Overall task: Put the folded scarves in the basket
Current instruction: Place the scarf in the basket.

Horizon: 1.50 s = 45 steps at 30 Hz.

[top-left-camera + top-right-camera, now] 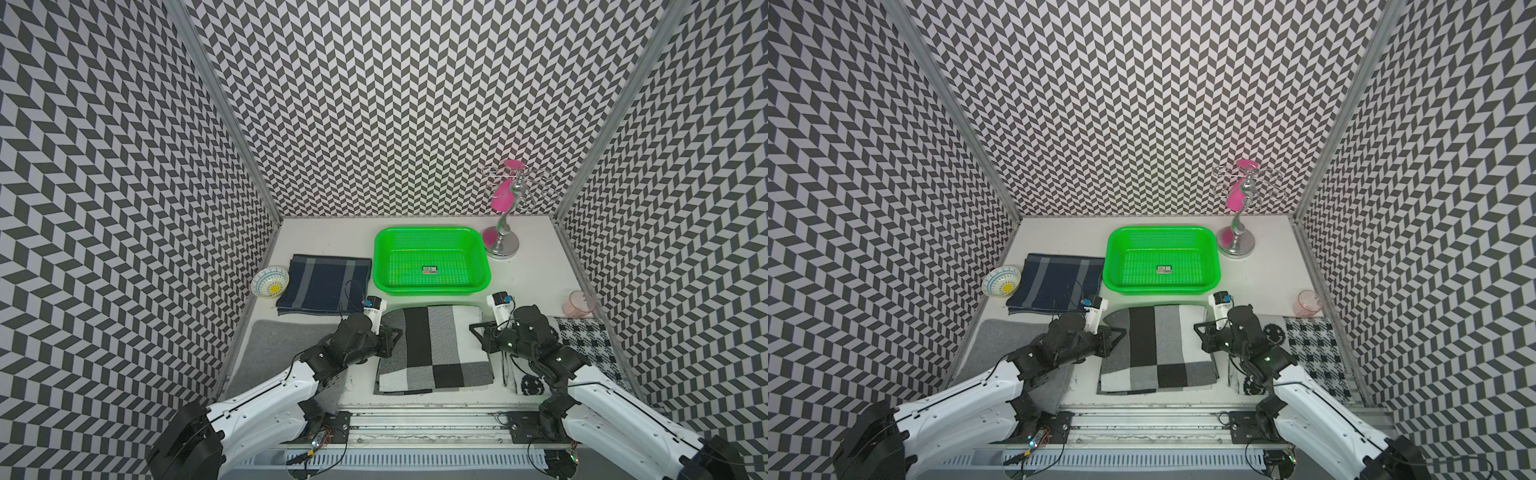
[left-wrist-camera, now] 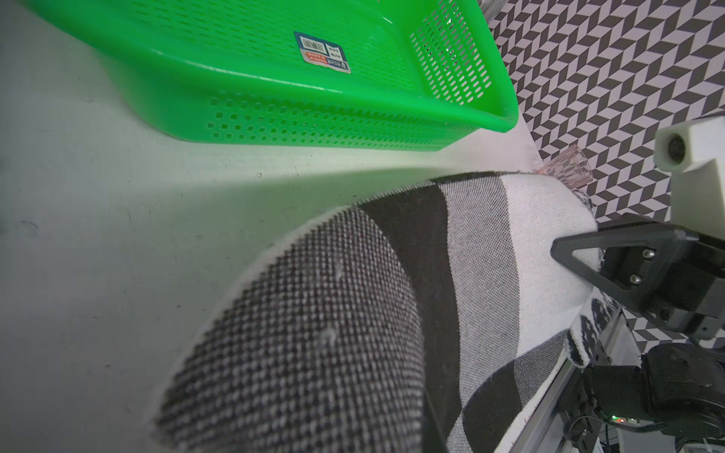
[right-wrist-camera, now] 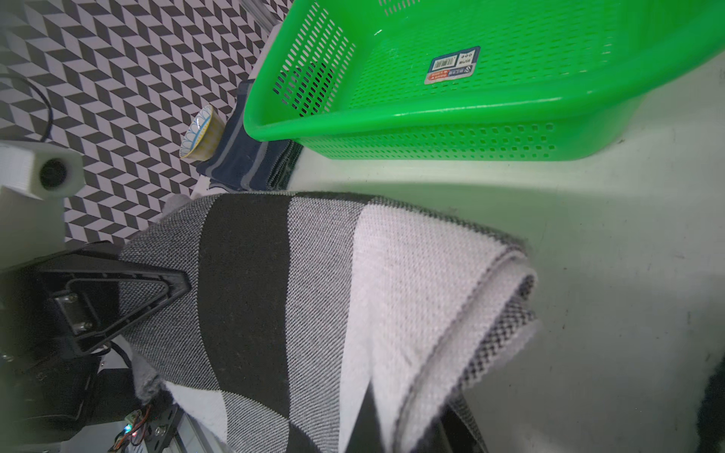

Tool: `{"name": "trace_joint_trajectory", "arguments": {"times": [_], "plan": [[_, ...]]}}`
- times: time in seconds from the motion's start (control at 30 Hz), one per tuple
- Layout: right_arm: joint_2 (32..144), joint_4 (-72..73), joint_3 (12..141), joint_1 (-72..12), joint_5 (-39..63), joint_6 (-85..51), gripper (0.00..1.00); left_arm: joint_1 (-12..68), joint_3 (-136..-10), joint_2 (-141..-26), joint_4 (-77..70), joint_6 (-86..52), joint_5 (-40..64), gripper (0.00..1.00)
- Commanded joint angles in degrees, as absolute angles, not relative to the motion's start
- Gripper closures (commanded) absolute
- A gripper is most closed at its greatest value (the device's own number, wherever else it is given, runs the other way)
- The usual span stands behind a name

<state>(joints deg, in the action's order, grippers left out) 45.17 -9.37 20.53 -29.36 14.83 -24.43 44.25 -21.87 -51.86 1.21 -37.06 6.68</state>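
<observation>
A: What is at the desk's (image 1: 532,282) left edge?
B: A bowl (image 1: 270,282) sits against it; a navy cloth (image 1: 324,286) lies beside the bowl; a grey cloth (image 1: 270,349) fills the front left corner, under the left arm.
A: And the left gripper (image 1: 394,333)?
B: Clamped on the scarf's (image 1: 436,349) left edge; the right wrist view shows its finger lying over the grey weave.
A: Where is the scarf?
B: On the desk at the middle of the front edge, just in front of the basket (image 1: 428,291), not in it; its back part is raised off the desk; its front part lies flat.
A: The basket?
B: Back middle, upright; a sticker (image 1: 430,270) on its floor.
A: The right gripper (image 1: 477,329)?
B: Clamped on the scarf's right edge; a metal stand (image 1: 503,245) is just right of the basket, near the back edge; a pink cup (image 1: 578,305) is by the right edge; a patterned cloth (image 1: 582,345) covers the front right corner.
</observation>
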Motion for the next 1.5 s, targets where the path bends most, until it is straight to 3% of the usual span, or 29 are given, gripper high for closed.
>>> {"name": "trace_joint_trajectory", "arguments": {"times": [0.0, 0.33, 0.63, 0.93, 1.23, 1.47], "plan": [[43.3, -8.8, 24.4, -29.9, 13.6, -23.6, 1.0, 44.6, -26.3, -50.7, 3.9, -36.1, 5.2, 1.0], [43.6, -13.8, 36.9, -30.6, 10.1, -22.1, 1.0, 46.6, -37.0, -50.5, 8.1, -33.8, 2.6, 1.0], [46.6, -12.0, 44.7, -30.5, 2.2, -18.9, 1.0, 46.4, -54.4, -61.2, 11.5, -26.1, 0.3, 1.0], [50.0, -7.6, 43.3, -30.0, -3.7, -16.8, 1.0, 43.7, -71.7, -71.1, 14.6, -20.3, 0.6, 1.0], [57.0, -6.7, 54.3, -27.6, -5.2, -13.9, 1.0, 40.5, -78.1, -79.9, 10.3, -20.9, 6.1, 1.0], [66.6, -2.7, 57.3, -20.3, 3.3, -14.1, 1.0, 32.2, -75.5, -83.6, 3.6, -22.2, 10.8, 1.0]]}}
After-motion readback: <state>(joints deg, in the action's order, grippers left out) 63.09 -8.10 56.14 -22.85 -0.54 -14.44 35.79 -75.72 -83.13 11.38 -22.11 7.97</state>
